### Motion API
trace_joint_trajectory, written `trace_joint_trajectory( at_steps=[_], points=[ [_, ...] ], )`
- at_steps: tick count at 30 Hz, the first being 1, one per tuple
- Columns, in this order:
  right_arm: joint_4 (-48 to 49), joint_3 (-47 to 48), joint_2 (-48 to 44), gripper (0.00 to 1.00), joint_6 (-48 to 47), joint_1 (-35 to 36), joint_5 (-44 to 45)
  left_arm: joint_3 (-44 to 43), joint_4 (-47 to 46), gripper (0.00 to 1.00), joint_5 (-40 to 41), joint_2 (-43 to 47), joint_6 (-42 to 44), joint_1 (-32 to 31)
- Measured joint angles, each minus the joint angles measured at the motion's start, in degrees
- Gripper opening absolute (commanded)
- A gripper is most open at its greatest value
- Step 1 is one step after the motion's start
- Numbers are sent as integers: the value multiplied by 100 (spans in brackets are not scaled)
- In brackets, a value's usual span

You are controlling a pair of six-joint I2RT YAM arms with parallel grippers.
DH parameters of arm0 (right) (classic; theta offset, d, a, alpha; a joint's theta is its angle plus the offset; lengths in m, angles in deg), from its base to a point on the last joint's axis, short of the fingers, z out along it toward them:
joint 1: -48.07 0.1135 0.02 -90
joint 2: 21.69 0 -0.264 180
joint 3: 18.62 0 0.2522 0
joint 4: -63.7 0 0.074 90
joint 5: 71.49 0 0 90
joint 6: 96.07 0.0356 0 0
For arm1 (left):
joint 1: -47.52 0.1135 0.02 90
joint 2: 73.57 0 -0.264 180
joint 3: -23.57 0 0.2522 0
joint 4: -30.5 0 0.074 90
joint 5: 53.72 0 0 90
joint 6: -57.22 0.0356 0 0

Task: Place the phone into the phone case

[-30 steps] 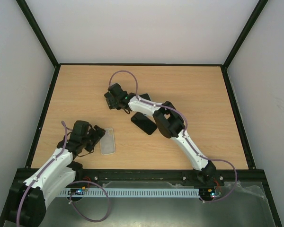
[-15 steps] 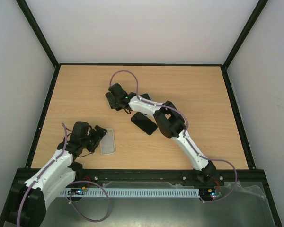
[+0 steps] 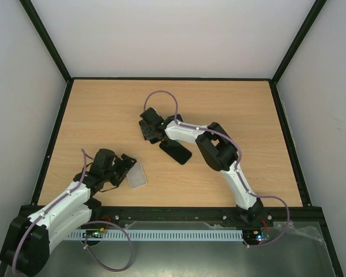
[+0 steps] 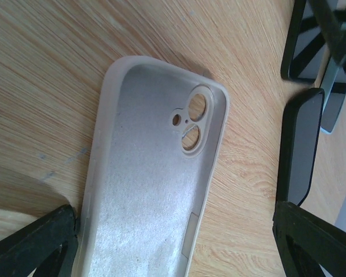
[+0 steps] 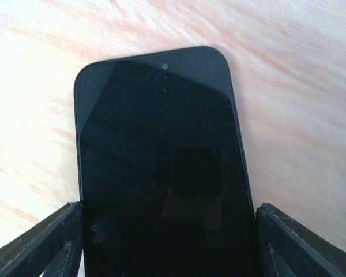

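Right fingers (image 5: 52,242) have just swung over the phone (image 3: 176,151) and closed on its sides; left fingers (image 4: 32,242), spread wide, have nudged the case (image 3: 136,173) askew on the tabletop (image 3: 248,115). Pickup looks imminent.

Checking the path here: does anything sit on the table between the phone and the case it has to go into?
Nothing visible does. Only bare table separates the phone from the case, whose hollow side faces up and empty. The left gripper straddles the case's end without covering it.
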Motion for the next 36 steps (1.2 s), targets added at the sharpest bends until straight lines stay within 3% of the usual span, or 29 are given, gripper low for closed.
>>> trace_joint_trajectory(
  at_steps=[6,13,18,24,36],
  points=[
    [98,-1084,-697,63,350,20,-39,0,-234,92,175,-138,-122,-271],
    [85,-1283,-835,69,555,103,146,-74,-260,93,457,-238,-87,-326],
    [28,-1268,-826,70,588,177,280,-337,240,93,938,-15,37,-326],
    [-129,-1102,-743,61,592,203,332,-927,986,94,1545,455,208,-326],
    [-142,-1235,-868,57,756,326,192,-1818,2243,94,2605,1005,431,-326]
  ],
)
